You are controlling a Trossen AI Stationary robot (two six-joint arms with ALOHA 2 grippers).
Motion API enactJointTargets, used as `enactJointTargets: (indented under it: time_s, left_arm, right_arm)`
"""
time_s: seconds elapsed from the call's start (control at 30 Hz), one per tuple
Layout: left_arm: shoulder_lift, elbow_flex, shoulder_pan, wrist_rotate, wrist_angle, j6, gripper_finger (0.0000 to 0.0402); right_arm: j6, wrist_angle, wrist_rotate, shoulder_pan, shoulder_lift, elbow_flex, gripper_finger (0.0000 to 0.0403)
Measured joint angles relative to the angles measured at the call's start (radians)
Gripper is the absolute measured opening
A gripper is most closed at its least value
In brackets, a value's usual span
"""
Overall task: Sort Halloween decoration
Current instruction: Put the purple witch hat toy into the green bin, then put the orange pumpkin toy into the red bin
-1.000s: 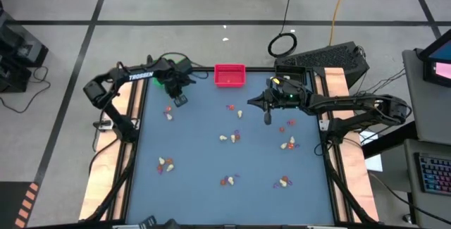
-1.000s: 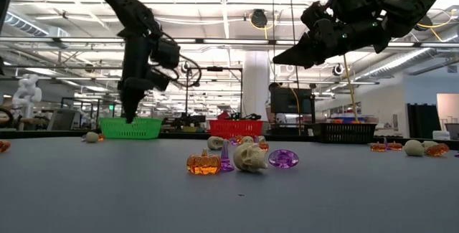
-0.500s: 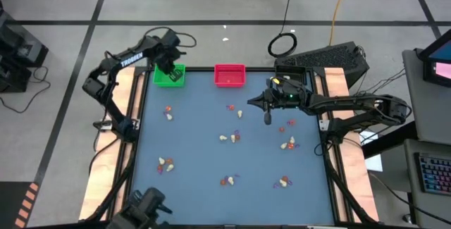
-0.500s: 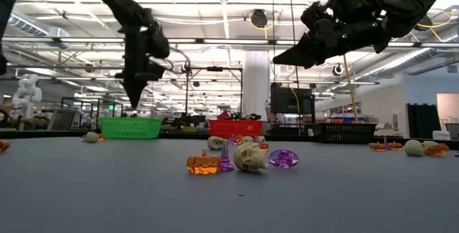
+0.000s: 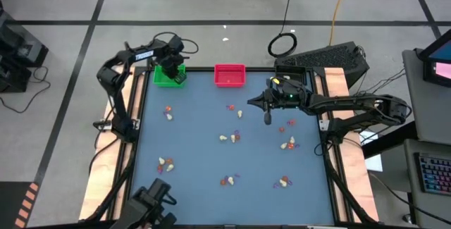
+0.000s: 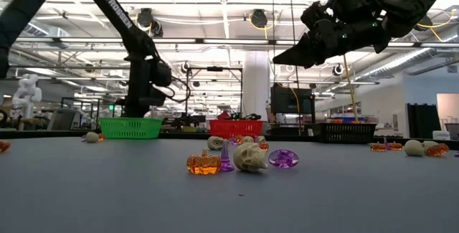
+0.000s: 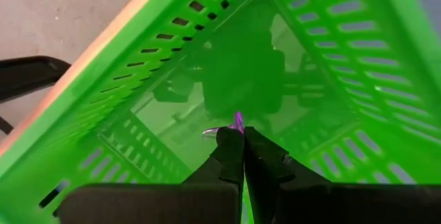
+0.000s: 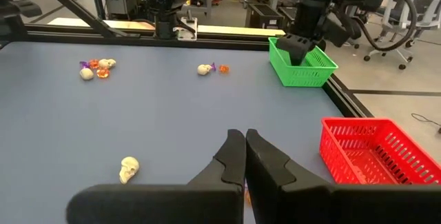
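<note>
Small cream, orange and purple Halloween trinkets lie scattered on the blue table, among them a cluster at the middle (image 5: 230,137) and a pumpkin (image 6: 204,163) beside a skull (image 6: 249,157). My left gripper (image 7: 242,133) points down inside the green tray (image 5: 169,75) at the far left corner, shut on a purple trinket (image 7: 238,120). My right gripper (image 5: 248,102) hangs shut above the table's far right part, pointing toward the left edge, and touches nothing. My left gripper pinches the purple trinket between its two fingertips (image 7: 231,138), coming from above and pointing down. Only the trinket's tip (image 7: 238,118) shows past the fingers. It is held between the green tray's walls; whether it touches the tray's floor I cannot tell.
A red tray (image 5: 230,75) stands at the far edge's middle, right of the green one. A black tray (image 6: 343,131) stands at the far right. Trinket groups lie near the left edge (image 5: 168,110), the near edge (image 5: 227,181) and the right (image 5: 289,144), with bare table between them.
My left gripper has gone from above the table toward the far left corner, over the green tray, and then down between its walls, staying shut. My right arm has kept still.
</note>
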Motion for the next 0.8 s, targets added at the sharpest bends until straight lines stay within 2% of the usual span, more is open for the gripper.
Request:
enactJointTargets:
  time_s: [0.13,0.43,0.6,0.8]
  left_arm:
    - [-0.001,0.0,-0.003,-0.057,0.003,-0.023,0.0015]
    - [-0.026,0.0,-0.009,-0.058,-0.044,-0.022,0.0072]
    - [-0.101,0.0,-0.009,-0.06,-0.05,-0.023,0.0082]
    - [-0.249,0.0,-0.05,-0.062,-0.047,-0.025,0.0082]
  right_arm:
    - [0.0,0.0,0.0,0.0,0.0,0.0,0.0]
    - [0.0,-0.001,0.0,0.0,0.0,0.0,0.0]
    - [0.0,-0.002,0.0,0.0,0.0,0.0,0.0]
    - [0.0,-0.002,0.0,0.0,0.0,0.0,0.0]
